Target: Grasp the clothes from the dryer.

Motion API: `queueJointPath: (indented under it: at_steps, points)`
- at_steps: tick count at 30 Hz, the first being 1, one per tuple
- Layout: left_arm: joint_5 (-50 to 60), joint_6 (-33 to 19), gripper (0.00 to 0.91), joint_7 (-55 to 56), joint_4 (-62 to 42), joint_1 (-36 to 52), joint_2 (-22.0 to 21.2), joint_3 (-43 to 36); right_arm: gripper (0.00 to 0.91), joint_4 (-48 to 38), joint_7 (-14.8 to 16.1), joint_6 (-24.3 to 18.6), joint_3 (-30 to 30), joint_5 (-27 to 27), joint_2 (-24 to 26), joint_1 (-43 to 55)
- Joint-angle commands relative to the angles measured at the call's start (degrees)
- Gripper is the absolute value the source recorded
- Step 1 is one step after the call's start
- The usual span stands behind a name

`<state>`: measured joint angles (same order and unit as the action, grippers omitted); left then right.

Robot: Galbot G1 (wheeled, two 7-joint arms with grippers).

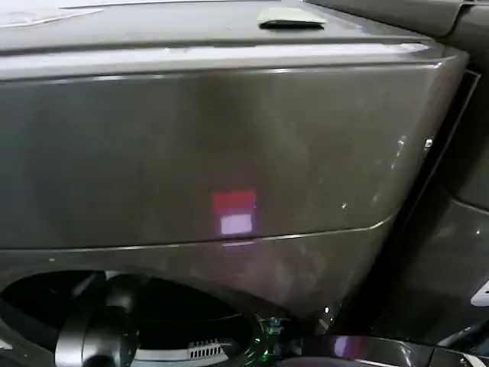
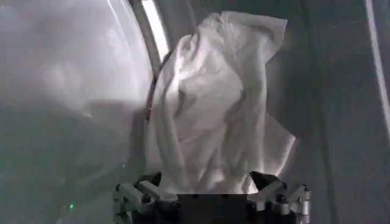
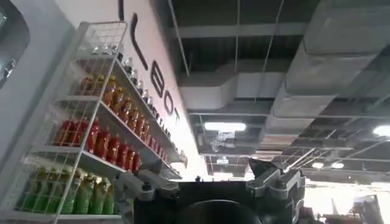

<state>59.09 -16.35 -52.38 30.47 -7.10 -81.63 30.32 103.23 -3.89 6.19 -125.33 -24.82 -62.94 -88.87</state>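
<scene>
The dryer (image 1: 191,153) takes up most of the head view, one dark bronze-grey machine with a plain front panel, a small red and white sticker (image 1: 234,213) near the panel's lower edge, and the upper arc of its round porthole (image 1: 153,313) at the bottom of that view. A second dark machine (image 1: 458,252) stands just beside it on the right. On top of the dryer, towards the back, lies one flat pale yellow-green object (image 1: 290,18). The left arm (image 1: 95,329) reaches into the porthole opening, its dark rounded wrist seen from above at the lower left. In the left wrist view the left gripper (image 2: 212,185) points into the drum (image 2: 67,91), whose curved pale wall fills one side, and its two fingers (image 2: 141,193) are spread part-way with fabric bunched between them. There is one piece of clothes (image 2: 210,106), a crumpled white garment that rises from between the fingers and stands up against the drum interior. Whether the fingers press firmly on it cannot be told exactly, but the cloth's lower end sits gathered between the tips. The right gripper (image 3: 210,182) is raised away from the machines and tilted upward, its two fingers spread apart and holding nothing, facing a wire shelf rack (image 3: 91,122) with four rows of bottles (image 3: 116,146) and the ceiling beyond.
</scene>
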Motion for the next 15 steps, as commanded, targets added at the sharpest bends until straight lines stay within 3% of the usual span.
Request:
queueJointPath:
  at_steps: [1,15]
  points:
    - [-0.57,-1.6,0.907,1.67,-3.07,-0.18,0.14,0.19,0.907,0.68,0.03,-0.34,0.31,0.01,-0.49,0.22]
    - [0.68,-1.23,0.907,1.71,-4.3,0.23,0.45,0.38,0.907,0.26,0.04,-1.37,1.39,0.07,-0.98,0.16]
